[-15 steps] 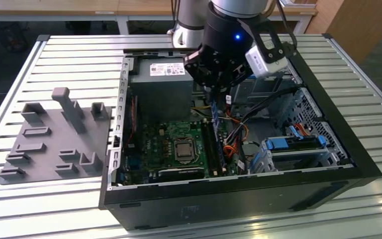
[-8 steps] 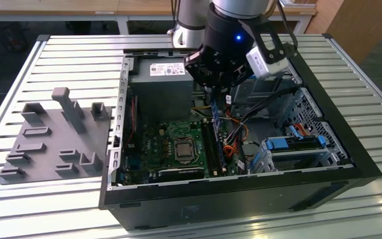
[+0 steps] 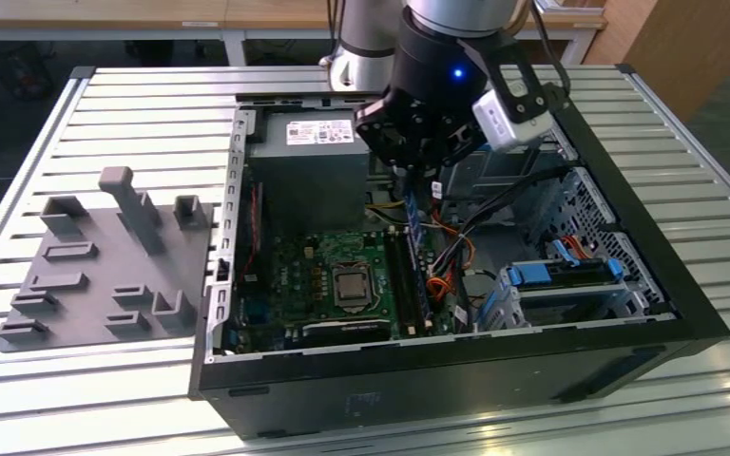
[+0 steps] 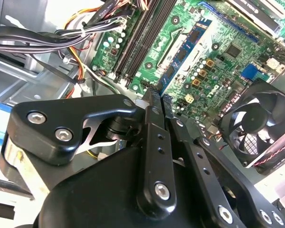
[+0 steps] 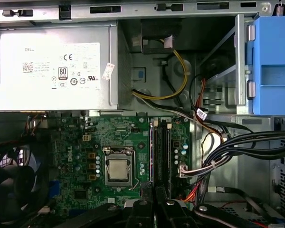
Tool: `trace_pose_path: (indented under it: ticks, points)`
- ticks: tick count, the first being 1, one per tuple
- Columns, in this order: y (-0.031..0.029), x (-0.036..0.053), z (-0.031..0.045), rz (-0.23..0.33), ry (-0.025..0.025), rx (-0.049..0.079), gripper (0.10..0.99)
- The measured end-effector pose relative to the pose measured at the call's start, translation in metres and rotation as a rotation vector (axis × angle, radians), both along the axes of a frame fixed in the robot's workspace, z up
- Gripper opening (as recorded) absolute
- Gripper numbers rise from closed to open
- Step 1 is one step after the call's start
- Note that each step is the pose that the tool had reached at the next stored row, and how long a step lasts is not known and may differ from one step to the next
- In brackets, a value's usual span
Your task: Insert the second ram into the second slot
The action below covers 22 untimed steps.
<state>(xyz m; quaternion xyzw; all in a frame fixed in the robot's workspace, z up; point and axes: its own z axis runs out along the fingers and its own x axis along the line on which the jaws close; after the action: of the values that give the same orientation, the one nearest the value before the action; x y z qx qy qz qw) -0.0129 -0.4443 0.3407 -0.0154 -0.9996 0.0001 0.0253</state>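
Presently the end effector (image 3: 413, 179) has its fingers pinched together on the second ram (image 3: 418, 252), a thin blue stick running from them toward six o'clock in the exterior view, along the memory slots (image 5: 161, 152). If the stick is tilted or off the slot's line (edge-on, I cannot tell), pressing could jam or bend it. The cable bundle (image 3: 473, 223) at three o'clock might snag the wrist.
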Motion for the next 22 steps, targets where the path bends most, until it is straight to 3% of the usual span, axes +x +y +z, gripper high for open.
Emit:
trace_pose_path:
  ticks: [22]
  points:
    - [0.0001, 0.0046, -0.003, 0.0, 0.0, 0.0, 0.137]
